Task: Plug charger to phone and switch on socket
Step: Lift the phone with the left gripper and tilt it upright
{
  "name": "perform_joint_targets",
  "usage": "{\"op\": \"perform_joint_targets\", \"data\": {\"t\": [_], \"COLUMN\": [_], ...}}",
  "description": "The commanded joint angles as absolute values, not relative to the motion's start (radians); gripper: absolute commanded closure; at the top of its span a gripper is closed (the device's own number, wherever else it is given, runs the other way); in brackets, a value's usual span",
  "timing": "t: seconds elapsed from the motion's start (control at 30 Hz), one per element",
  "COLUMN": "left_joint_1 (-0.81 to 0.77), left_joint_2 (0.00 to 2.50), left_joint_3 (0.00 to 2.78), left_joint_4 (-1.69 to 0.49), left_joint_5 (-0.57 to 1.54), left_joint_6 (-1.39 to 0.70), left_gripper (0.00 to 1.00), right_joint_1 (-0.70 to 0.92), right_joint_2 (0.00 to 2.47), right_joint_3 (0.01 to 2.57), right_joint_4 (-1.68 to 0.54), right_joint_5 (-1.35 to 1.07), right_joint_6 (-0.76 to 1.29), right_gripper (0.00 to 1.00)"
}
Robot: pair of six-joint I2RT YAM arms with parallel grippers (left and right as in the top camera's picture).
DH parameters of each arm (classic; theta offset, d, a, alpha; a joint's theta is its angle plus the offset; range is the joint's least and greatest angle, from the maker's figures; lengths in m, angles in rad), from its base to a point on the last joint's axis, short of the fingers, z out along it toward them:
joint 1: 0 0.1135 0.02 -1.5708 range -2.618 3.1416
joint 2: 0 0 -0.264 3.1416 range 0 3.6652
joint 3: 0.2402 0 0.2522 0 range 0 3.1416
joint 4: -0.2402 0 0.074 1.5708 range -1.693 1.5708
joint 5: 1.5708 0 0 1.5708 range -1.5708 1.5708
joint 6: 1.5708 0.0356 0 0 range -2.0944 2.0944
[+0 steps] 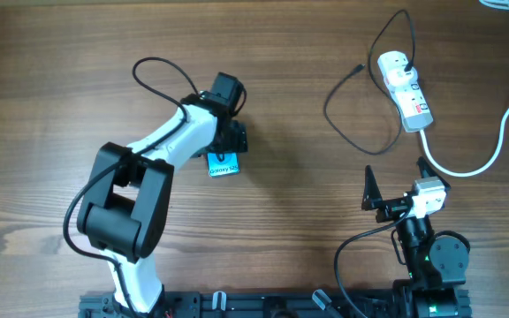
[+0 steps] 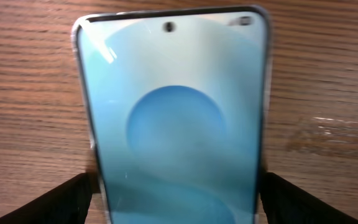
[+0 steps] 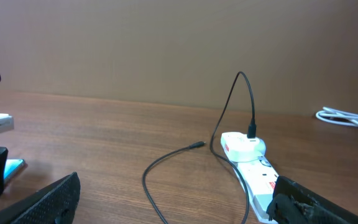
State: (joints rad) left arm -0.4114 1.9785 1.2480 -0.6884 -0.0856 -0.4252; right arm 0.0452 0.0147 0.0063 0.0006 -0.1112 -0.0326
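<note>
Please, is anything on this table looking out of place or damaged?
Nothing looks damaged or spilled. The one loose end: the charger's plug tip lies free on the table, apart from the phone, while its adapter sits in the power strip.

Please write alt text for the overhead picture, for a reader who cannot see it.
The left gripper hangs over the phone near the middle of a wooden table. At upper right, the charger's black cable loops from its adapter in the socket, its plug tip lying free on the wood. The right gripper stands open below the socket.
</note>
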Motion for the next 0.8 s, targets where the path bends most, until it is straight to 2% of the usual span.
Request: {"op": "perform_joint_targets", "data": {"t": [0.0, 0.13, 0.37, 0.6, 0.77], "left_joint_1": [-0.445, -0.443, -0.443, -0.443, -0.44], "left_joint_2": [2.059, 2.059, 2.059, 2.059, 2.059], "left_joint_3": [1.164, 1.164, 1.164, 1.164, 1.168], "left_joint_4": [-0.677, -0.692, -0.723, -0.722, -0.722], "left_joint_5": [-0.034, 0.0, 0.007, 0.006, 0.006], "left_joint_6": [-0.447, -0.497, -0.555, -0.555, -0.555], "left_gripper": [0.14, 0.2, 0.22, 0.43, 0.44], "right_joint_1": [0.051, 0.051, 0.051, 0.051, 0.051], "right_joint_2": [0.007, 0.007, 0.007, 0.007, 0.007], "right_joint_3": [0.005, 0.005, 0.005, 0.005, 0.005], "right_joint_4": [0.006, 0.006, 0.006, 0.006, 0.006], "right_joint_5": [-0.105, -0.106, -0.105, -0.105, -0.105], "right_joint_6": [-0.05, -0.05, -0.05, -0.05, -0.05], "right_gripper": [0.0, 0.0, 0.0, 0.0, 0.0]}}
